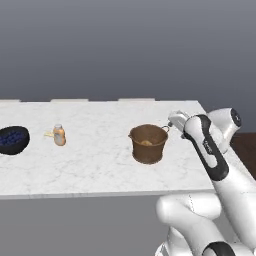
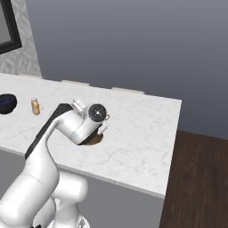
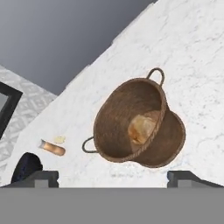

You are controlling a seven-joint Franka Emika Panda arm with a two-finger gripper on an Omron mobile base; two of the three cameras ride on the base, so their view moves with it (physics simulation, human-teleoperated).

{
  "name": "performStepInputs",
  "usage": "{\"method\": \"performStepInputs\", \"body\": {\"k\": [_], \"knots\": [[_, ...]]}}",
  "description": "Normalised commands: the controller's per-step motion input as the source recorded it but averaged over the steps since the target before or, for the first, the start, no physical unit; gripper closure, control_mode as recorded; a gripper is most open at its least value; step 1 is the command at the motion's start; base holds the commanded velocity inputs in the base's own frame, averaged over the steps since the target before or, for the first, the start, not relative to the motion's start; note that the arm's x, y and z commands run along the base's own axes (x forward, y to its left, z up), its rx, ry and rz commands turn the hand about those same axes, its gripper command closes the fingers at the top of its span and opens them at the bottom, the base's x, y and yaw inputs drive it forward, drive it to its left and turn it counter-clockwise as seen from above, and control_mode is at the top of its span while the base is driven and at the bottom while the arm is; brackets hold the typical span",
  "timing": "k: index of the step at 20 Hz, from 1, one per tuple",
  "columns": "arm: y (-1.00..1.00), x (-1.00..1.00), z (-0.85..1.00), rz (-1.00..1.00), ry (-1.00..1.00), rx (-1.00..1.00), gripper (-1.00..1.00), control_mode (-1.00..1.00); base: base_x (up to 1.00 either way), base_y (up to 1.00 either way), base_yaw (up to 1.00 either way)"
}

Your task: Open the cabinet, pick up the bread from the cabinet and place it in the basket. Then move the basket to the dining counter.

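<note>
With the basket [image 1: 148, 144] standing on the dining counter [image 1: 100, 165] (bread [image 3: 141, 128] inside), the gripper [image 3: 113, 177] is hanging open beside its right handle, risking tipping it.

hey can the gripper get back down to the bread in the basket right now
Probably yes. The gripper stands open just beside the basket, whose mouth is uncovered, and the bread lies exposed on its bottom. Nothing sits between the fingertips and the roll; only the basket's wall would crowd the approach.

No readable text anywhere; the small bottle [image 1: 59, 135] looks too blurred to show any label
</note>
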Motion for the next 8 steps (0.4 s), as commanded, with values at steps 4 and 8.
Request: {"method": "performStepInputs", "body": {"k": [4, 8], "knots": [[0.13, -0.82, 0.88, 0.17, -0.25, -0.12, -1.00, -1.00, 0.00, 0.00, 0.00], [0.14, -0.45, 0.75, 0.09, -0.12, -0.07, -1.00, -1.00, 0.00, 0.00, 0.00]]}}
